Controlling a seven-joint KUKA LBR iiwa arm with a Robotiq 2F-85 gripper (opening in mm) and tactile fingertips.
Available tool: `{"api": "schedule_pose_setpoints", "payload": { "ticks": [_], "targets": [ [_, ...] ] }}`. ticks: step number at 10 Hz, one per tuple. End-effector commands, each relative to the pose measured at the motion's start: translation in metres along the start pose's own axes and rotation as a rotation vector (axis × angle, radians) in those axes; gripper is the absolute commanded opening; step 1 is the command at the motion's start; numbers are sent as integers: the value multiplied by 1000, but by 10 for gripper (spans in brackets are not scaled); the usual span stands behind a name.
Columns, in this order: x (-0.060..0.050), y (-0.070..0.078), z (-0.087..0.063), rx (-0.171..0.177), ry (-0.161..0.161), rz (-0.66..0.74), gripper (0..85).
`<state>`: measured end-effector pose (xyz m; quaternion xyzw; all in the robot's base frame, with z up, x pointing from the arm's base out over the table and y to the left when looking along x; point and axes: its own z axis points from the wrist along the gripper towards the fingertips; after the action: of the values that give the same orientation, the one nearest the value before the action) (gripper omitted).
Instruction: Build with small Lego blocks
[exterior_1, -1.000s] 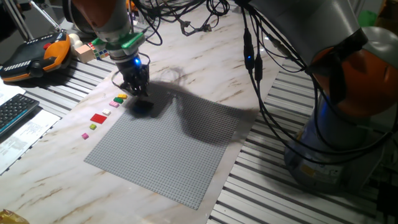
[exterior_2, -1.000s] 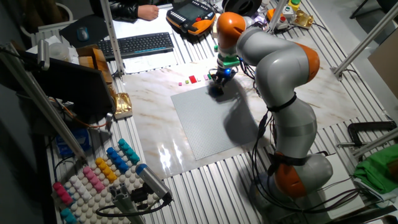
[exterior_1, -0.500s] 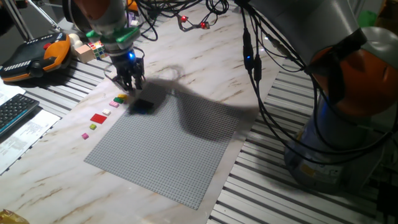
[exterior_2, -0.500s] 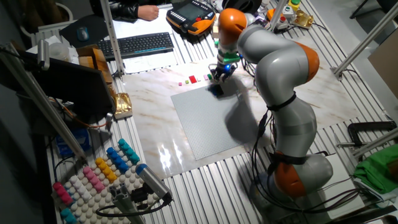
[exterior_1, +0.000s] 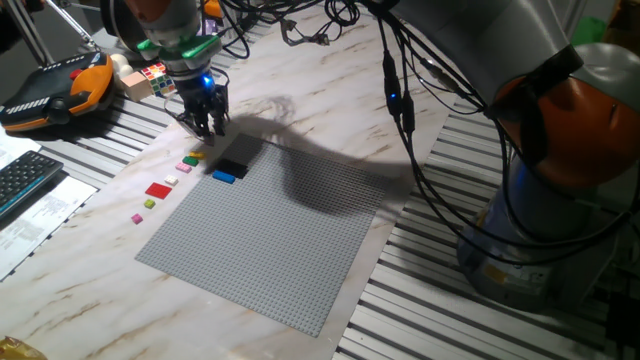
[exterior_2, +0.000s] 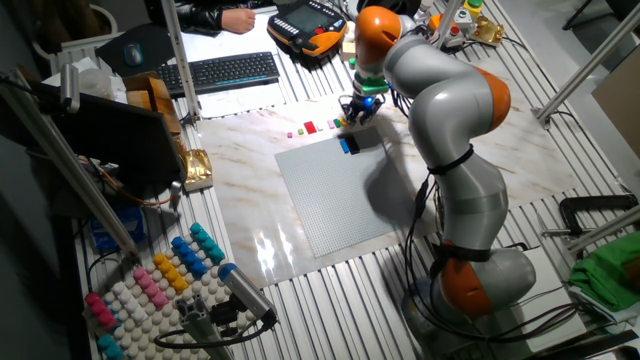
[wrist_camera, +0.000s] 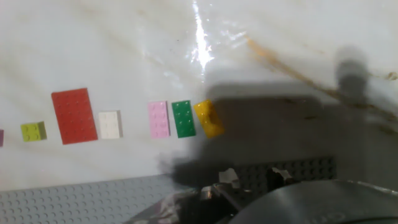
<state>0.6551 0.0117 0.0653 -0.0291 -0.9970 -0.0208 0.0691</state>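
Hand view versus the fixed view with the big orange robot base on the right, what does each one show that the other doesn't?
Only the hand view gives a close look at the row on the marble: lime square, red plate, white block, pink block, green block and tilted yellow block.

Only the fixed view shows the whole grey baseplate, the blue block beside a black one on it, the hand, the Rubik's cube and a keyboard.

Both show the loose block row beside the baseplate's edge.
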Motion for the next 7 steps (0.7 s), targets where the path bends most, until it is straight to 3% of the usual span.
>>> {"api": "schedule_pose_setpoints", "payload": {
  "ticks": [1, 4, 7],
  "targets": [
    [1, 2, 1, -6, 4, -3, 327],
    [1, 2, 1, -4, 4, 5, 337],
    [1, 2, 1, -12, -18, 15, 337]
  ]
}}
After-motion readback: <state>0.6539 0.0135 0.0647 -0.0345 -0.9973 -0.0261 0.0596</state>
